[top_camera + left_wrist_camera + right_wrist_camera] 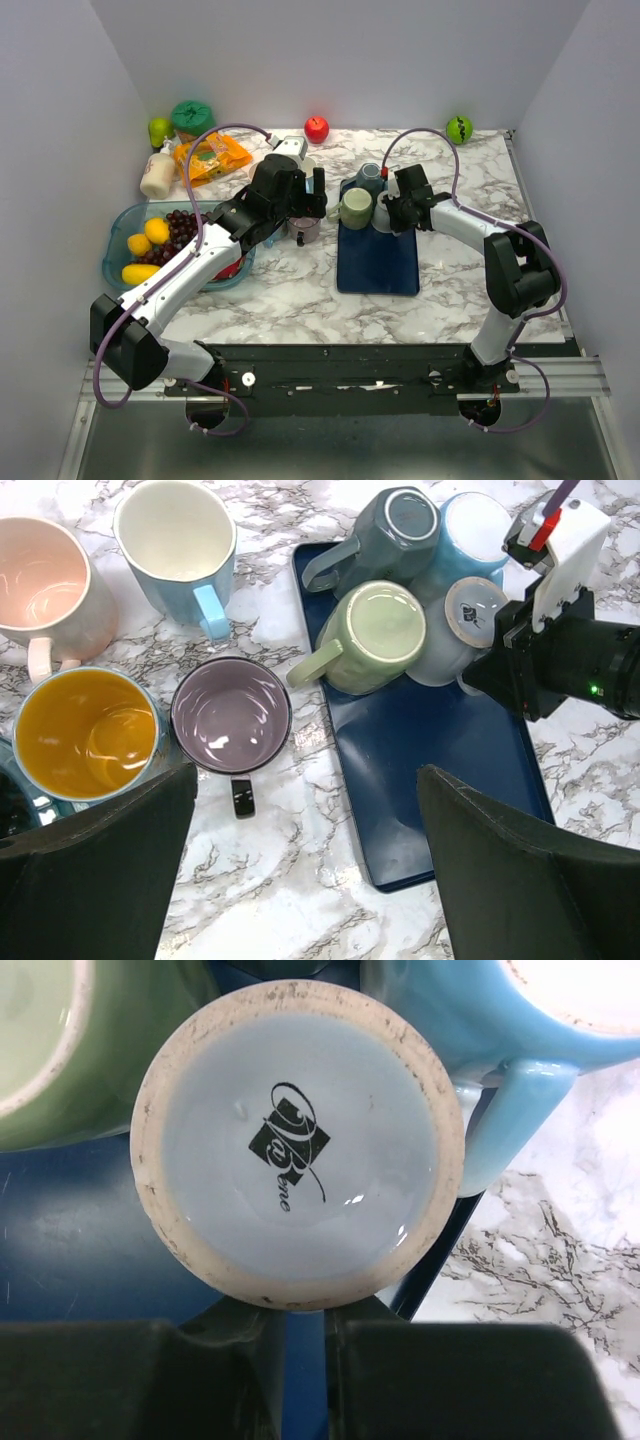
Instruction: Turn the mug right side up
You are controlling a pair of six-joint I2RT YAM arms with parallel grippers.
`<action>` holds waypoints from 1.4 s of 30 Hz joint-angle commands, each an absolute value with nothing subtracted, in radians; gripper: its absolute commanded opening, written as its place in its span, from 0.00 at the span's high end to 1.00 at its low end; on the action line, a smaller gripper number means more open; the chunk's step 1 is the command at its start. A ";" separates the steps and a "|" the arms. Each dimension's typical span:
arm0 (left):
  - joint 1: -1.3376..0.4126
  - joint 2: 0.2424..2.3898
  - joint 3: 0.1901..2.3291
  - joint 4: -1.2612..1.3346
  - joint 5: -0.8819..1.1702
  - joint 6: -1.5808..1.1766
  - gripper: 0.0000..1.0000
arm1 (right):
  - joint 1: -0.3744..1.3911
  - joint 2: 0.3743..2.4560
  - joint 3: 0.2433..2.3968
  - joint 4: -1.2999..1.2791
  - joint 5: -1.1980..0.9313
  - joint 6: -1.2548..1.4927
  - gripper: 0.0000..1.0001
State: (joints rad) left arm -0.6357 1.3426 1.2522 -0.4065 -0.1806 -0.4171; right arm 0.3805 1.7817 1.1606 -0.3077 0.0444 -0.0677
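Note:
Several mugs lie upside down or tipped on the dark blue tray. The pale blue mug stands base up, with a black logo on its base; it also shows in the left wrist view. My right gripper sits at its near side, the fingers drawn to a narrow gap with the blue tray showing between them. Around it are a green mug, a grey-blue mug and a light blue mug. My left gripper is open and empty above the purple mug.
Upright mugs stand left of the tray: purple, orange inside, pink, and blue with a white inside. A bin of fruit is at the left. A red apple, a green apple and a snack bag lie at the back.

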 commanded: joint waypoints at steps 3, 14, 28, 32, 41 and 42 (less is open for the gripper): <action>-0.632 1.310 1.239 -0.390 -0.152 -0.440 0.01 | 0.387 1.766 1.184 -0.284 0.077 -0.060 0.99; -0.632 1.296 1.227 -0.335 -0.043 -0.439 0.01 | 0.388 1.485 1.140 -0.316 0.046 0.061 0.99; -0.650 1.207 1.129 0.121 0.365 -0.612 0.05 | 0.390 1.022 1.238 -0.224 -0.399 0.340 0.99; -0.664 1.224 1.147 0.305 0.436 -0.687 0.13 | 0.388 0.980 1.271 -0.091 -0.495 0.448 0.99; -0.701 1.299 1.255 0.501 0.471 -0.843 0.16 | 0.390 0.979 1.322 0.162 -0.620 0.623 0.99; -0.703 1.313 1.262 0.517 0.475 -0.856 0.17 | 0.388 0.979 1.321 0.182 -0.629 0.638 0.99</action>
State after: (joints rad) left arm -0.6884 1.2747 1.2064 0.3618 0.4152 -0.7570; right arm 0.3843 0.9943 1.2785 -0.0402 -0.5343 0.5240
